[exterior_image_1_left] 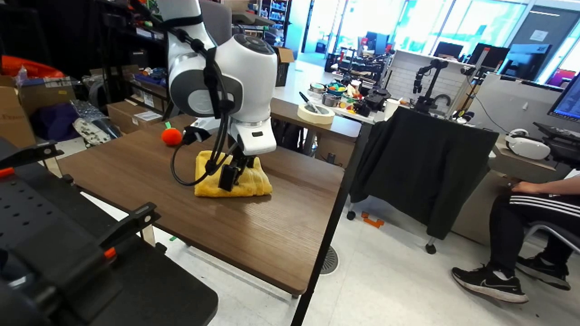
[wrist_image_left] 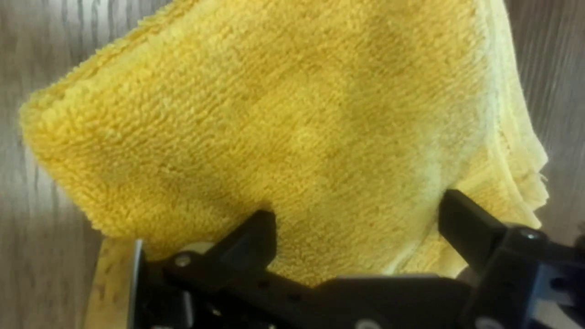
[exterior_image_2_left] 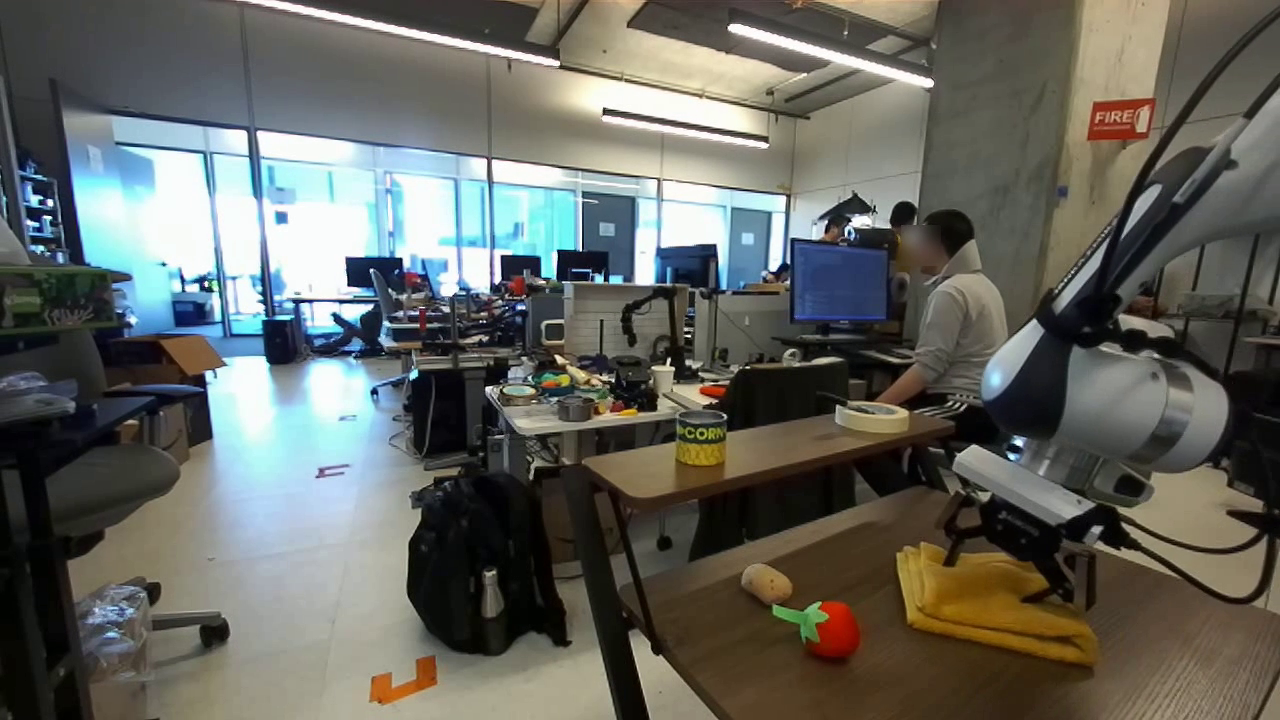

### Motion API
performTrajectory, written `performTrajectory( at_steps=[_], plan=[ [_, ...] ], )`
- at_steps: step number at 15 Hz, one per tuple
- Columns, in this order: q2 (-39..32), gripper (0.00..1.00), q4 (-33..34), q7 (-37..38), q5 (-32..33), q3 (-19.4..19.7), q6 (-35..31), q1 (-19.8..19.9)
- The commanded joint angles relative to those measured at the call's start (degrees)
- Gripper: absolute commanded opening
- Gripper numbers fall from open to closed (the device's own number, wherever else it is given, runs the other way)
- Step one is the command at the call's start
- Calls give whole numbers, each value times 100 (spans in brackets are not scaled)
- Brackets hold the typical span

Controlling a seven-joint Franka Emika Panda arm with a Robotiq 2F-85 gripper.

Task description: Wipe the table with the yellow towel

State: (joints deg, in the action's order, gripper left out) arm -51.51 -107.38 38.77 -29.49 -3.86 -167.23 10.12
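In an exterior view I see, low and left of centre, a bulky black fabric backpack (exterior_image_2_left: pixel 465 560). Near the centre of the frame a yellow-and-dark cylindrical can lettered CORN (exterior_image_2_left: pixel 702 440) stands upright on a narrow brown wooden shelf (exterior_image_2_left: pixel 780 463). Lower down, on my dark brown wood-grain tabletop (exterior_image_2_left: pixel 890 690), lies an oval tan potato-like thing (exterior_image_2_left: pixel 766 583) and, near it to the right, a round red ball with a green leafy top (exterior_image_2_left: pixel 833 632). A cream-coloured roll of tape (exterior_image_2_left: pixel 872 422) lies flat near the shelf's right end. Then, at the lower right, the folded bright yellow terry towel (exterior_image_2_left: pixel 970 605) lies on the tabletop, beneath my black two-fingered tool (exterior_image_2_left: pixel 1015 580). In the wrist view, my fingers (wrist_image_left: pixel 258 234) stand spread wide apart in the lower half, over the cloth; whether their tips touch it I cannot tell.
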Motion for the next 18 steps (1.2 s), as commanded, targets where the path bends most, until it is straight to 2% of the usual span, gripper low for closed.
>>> performTrajectory(
  at_steps=[1,3,4,5,6,8,11,12,14,18],
  plan=[
    [196,100,-64,-220,31,-86,61,-405],
    [479,100,-211,-303,88,-104,143,-690],
    [595,100,-235,-246,177,24,319,-914],
    [806,100,-327,-37,454,427,676,-1378],
    [333,100,-14,-228,119,44,239,-932],
    [426,100,-37,-132,142,103,310,-1127],
    [349,100,-34,-151,133,114,310,-1029],
    [517,100,-209,-165,458,391,1157,-1107],
    [619,100,-396,-861,552,149,1402,-757],
    [787,100,-692,-1769,821,243,1930,-756]
  ],
)
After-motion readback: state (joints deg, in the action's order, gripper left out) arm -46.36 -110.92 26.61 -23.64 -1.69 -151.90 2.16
